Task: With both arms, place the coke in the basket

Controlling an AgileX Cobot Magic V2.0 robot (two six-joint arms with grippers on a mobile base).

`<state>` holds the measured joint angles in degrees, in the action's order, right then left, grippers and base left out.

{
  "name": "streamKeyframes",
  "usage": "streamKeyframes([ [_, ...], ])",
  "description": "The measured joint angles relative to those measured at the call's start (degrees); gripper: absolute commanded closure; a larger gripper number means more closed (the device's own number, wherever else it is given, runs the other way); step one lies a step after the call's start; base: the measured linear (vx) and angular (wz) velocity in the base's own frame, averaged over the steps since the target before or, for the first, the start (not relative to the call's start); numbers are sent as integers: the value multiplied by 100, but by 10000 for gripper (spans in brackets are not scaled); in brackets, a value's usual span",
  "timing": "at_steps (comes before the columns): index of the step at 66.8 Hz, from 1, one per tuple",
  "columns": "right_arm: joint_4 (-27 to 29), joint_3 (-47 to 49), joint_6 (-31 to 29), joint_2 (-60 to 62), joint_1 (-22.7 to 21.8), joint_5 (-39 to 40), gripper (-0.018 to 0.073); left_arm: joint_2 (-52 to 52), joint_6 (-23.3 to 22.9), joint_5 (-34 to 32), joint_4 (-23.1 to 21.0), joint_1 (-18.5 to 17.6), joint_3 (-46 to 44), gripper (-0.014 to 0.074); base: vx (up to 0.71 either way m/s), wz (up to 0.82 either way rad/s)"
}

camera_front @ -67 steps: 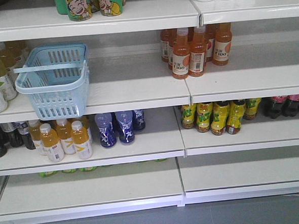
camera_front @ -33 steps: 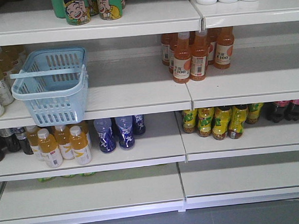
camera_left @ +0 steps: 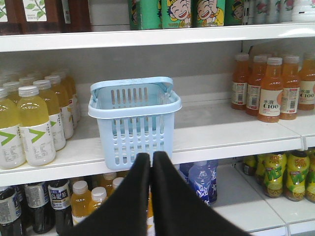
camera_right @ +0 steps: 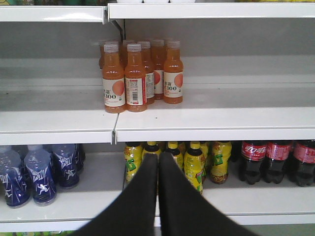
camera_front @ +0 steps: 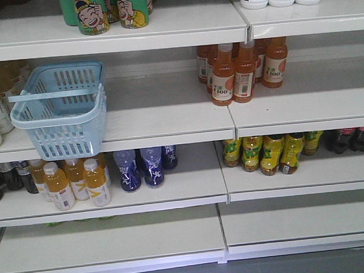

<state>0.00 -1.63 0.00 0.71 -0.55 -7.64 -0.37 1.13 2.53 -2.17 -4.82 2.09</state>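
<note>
The light blue basket point(camera_front: 65, 139) stands at the left of the frame on the middle shelf point(camera_front: 162, 116), its front a little over the shelf edge, just beside the yellow drink bottles point(camera_left: 29, 128). The left tool point(camera_left: 151, 156) sits at the bottom centre of its wrist view, tips pressed together, under the basket. The right tool point(camera_right: 158, 157) is also pressed together, empty, and sits below the orange bottles point(camera_right: 125, 78).

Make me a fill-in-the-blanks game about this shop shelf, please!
1. The basket is light ___.
2. The left gripper and the right gripper are both ___.
3. The C100 bottles to the right of the basket are coloured ___.
4. The dark cola bottles wear ___ labels.

Missing words: blue; shut; orange; red.
</note>
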Motion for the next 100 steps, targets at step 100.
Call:
streamKeyframes([
  [100,0,0,0,0,0,0,568,0,0,0,0,0,0,603,3,0],
])
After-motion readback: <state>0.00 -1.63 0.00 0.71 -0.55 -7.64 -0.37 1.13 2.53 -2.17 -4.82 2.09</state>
